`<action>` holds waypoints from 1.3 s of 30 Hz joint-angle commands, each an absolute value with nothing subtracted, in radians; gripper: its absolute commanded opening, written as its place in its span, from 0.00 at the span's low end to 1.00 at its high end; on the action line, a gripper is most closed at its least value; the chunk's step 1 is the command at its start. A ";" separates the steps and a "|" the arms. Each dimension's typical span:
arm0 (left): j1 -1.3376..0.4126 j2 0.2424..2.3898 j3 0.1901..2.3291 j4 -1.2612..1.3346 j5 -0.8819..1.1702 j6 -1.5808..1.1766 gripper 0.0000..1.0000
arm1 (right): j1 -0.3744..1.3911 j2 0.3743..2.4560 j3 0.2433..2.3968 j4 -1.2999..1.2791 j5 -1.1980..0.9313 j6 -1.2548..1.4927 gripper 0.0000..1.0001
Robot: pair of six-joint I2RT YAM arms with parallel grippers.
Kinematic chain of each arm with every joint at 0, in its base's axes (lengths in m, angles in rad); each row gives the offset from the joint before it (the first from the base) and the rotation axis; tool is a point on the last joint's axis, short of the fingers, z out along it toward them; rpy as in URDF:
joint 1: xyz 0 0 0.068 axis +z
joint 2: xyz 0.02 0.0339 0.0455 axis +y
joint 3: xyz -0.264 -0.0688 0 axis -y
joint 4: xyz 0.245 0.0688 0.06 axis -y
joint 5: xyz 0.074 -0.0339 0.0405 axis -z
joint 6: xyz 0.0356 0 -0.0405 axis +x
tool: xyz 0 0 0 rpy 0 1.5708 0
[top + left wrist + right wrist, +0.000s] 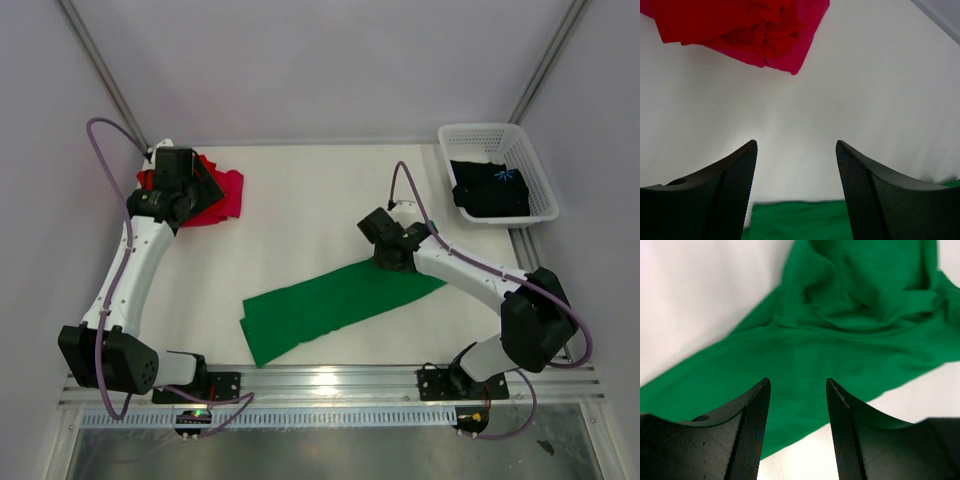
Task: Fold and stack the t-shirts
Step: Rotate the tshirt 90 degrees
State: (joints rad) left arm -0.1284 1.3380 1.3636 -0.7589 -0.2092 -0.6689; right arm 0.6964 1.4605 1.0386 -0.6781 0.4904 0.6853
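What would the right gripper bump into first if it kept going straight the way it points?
The green shirt. The right gripper is open, and its wrist view shows that cloth straight ahead past its jaws, with nothing in between. How near it is stays unclear.

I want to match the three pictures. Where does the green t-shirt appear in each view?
Top external: the green t-shirt lies stretched across the lower middle.
Left wrist: green t-shirt shows as a strip at the bottom edge.
Right wrist: green t-shirt fills most of the picture.
Shared landmark: the white table.
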 commanded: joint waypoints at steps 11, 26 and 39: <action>-0.121 1.319 1.359 -0.727 -0.221 -0.638 0.67 | 0.577 1.519 0.976 -0.948 0.695 1.109 0.53; -0.121 1.290 1.367 -0.742 -0.252 -0.620 0.67 | 0.430 1.732 1.017 -0.678 0.462 0.884 0.53; -0.121 1.255 1.368 -0.782 -0.272 -0.627 0.67 | 0.431 2.150 1.623 -0.681 0.204 0.514 0.53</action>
